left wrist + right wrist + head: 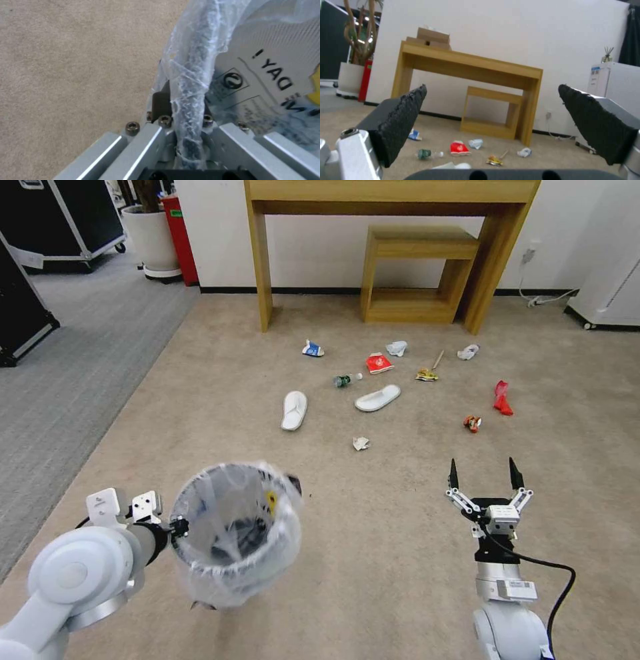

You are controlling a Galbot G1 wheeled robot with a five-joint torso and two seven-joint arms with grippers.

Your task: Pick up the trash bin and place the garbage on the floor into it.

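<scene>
Head view, nearest first: the left gripper (175,528) is clamped on the rim of the trash bin (233,533), holding it up off the carpet (373,553) at the lower left, mouth open upward, its whitish liner bag (196,75) folded over the edge. Up close at the left wrist, one dark finger sits outside the rim and the liner's black lettering reads inside. Over on the right, the right gripper (485,478) hangs above bare carpet, its two black fingers (400,122) spread wide, nothing between them. Beyond, the garbage lies scattered: a tissue wad (361,443), two white slippers (294,410), a small bottle (345,379), a red cup (378,363), a blue-white carton (312,349) and red wrappers (502,398). Farthest off, the wooden table (393,200) stands against the wall.
</scene>
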